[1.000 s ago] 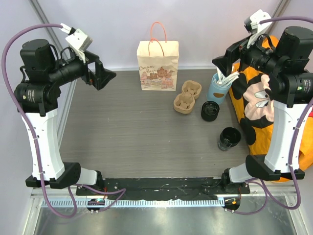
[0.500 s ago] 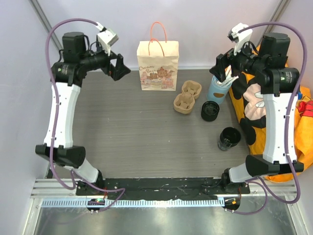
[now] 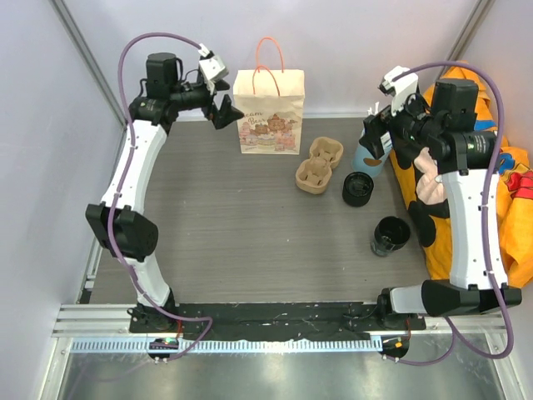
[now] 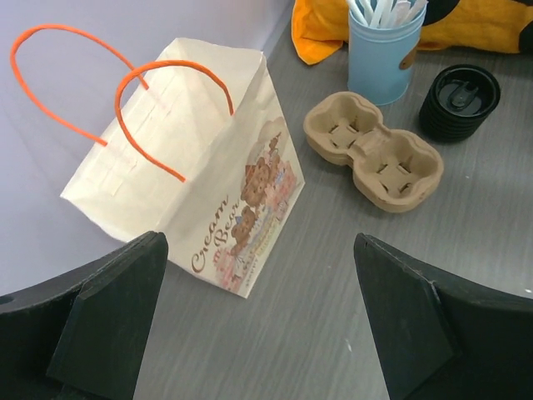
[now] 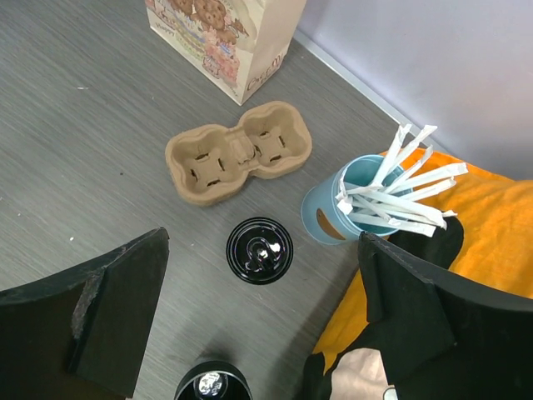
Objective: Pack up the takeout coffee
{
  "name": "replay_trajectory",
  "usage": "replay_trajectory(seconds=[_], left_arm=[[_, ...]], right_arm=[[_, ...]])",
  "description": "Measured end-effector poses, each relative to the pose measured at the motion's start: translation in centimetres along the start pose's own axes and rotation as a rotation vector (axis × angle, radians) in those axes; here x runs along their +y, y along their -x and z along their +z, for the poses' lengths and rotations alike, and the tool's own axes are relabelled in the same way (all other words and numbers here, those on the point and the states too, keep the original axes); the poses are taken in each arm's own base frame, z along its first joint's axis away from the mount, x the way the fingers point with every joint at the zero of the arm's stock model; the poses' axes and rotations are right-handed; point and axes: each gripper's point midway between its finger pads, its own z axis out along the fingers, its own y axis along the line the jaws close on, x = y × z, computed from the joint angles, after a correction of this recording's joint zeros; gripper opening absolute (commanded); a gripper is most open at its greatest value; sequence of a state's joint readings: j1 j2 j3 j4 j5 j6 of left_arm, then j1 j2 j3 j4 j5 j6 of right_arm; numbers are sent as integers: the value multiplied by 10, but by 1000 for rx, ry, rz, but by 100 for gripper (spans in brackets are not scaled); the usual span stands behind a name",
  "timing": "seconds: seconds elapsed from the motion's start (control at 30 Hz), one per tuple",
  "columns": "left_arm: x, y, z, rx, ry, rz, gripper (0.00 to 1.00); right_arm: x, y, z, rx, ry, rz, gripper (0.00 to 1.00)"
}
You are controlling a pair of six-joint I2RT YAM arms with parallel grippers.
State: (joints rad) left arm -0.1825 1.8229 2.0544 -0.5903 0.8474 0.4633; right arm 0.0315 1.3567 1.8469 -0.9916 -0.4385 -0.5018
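A small round black stack of cup lids is standing upright on the desk, right of centre. Its wall is ribbed and its top is dark and shiny, with small raised shapes in the middle. It stands just right of the carrier, apart from it, and just on the near side of the blue cup that holds wrapped straws. Both wells of the carrier hold nothing. The coffee, a dark open cup, stands nearer and further right. The bag stands at the far edge. The left hand hangs beside the bag and the right hand above the blue cup, both spread wide and holding nothing.
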Motion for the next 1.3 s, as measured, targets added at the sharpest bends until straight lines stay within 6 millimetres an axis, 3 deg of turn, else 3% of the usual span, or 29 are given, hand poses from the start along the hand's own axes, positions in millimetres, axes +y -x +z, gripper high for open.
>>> replay_trajectory(seconds=[0.4, 0.7, 0.83, 1.13, 1.2, 1.23, 1.27, 1.3], left_arm=[[47, -49, 67, -95, -10, 99, 99], [73, -29, 92, -295, 38, 82, 99], [81, -22, 101, -349, 40, 67, 95], [84, -21, 122, -391, 45, 54, 68], [84, -22, 124, -393, 49, 47, 59], [84, -22, 126, -395, 50, 45, 51], [84, -23, 127, -397, 52, 42, 35], [84, -23, 128, -398, 53, 40, 31]], right_arm=[[1, -7, -10, 5, -32, -27, 100], [0, -9, -5, 11, -25, -21, 100], [-1, -12, 1, 22, -18, -14, 100], [1, -14, 8, 29, 6, 2, 100], [2, -14, 8, 27, 11, 4, 100], [2, -14, 9, 25, 15, 6, 99], [3, -13, 9, 24, 19, 8, 100], [3, -13, 10, 23, 23, 11, 100]])
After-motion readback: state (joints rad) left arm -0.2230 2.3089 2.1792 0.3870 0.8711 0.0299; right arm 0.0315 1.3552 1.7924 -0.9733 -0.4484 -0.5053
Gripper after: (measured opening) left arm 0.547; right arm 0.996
